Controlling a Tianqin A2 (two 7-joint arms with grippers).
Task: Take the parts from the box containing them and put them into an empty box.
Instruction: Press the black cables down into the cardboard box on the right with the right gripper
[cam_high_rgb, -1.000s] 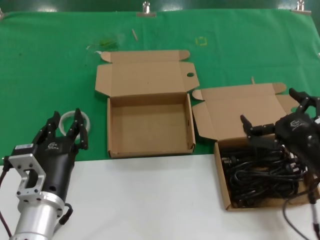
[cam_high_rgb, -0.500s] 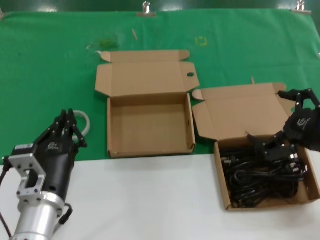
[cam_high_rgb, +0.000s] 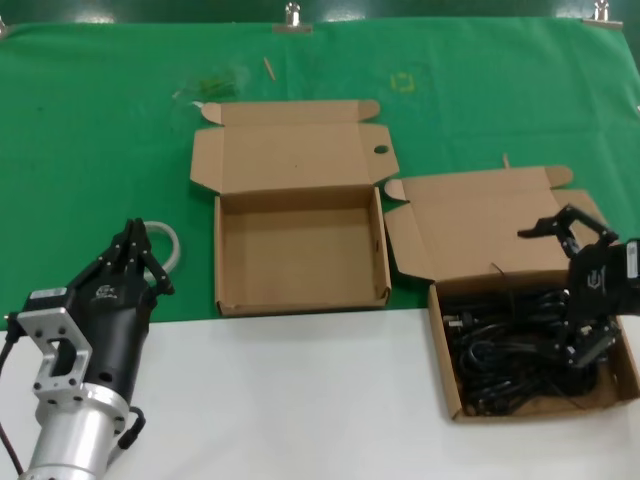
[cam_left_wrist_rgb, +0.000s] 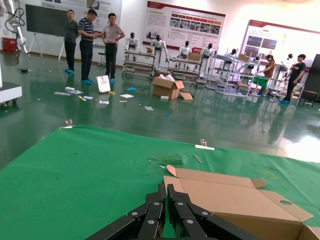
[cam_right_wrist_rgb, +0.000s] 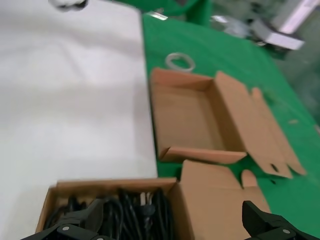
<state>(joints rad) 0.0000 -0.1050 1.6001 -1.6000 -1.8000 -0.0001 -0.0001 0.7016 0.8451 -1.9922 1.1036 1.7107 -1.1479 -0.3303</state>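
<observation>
The black parts (cam_high_rgb: 510, 350) lie coiled in the box containing them (cam_high_rgb: 438, 340) at the right, its lid (cam_high_rgb: 470, 225) folded back. My right gripper (cam_high_rgb: 570, 290) hangs open over the right end of the parts; one finger is above the lid and the other is down among the cords, gripping nothing. In the right wrist view the parts (cam_right_wrist_rgb: 125, 210) lie between its spread fingertips (cam_right_wrist_rgb: 75, 227). The empty box (cam_high_rgb: 218, 250) stands open at the centre. My left gripper (cam_high_rgb: 135, 255) is shut and parked at the near left; its own view shows the closed tips (cam_left_wrist_rgb: 169, 191).
A whitish tube ring (cam_high_rgb: 172, 243) lies partly hidden behind my left gripper. Green cloth (cam_high_rgb: 100, 150) covers the far table and bare white table (cam_high_rgb: 300, 400) the near side. Small scraps (cam_high_rgb: 205, 88) lie beyond the empty box.
My right gripper has turned and dropped from above the lid down onto the cords. My left gripper closed from open a second ago and has stayed in place since.
</observation>
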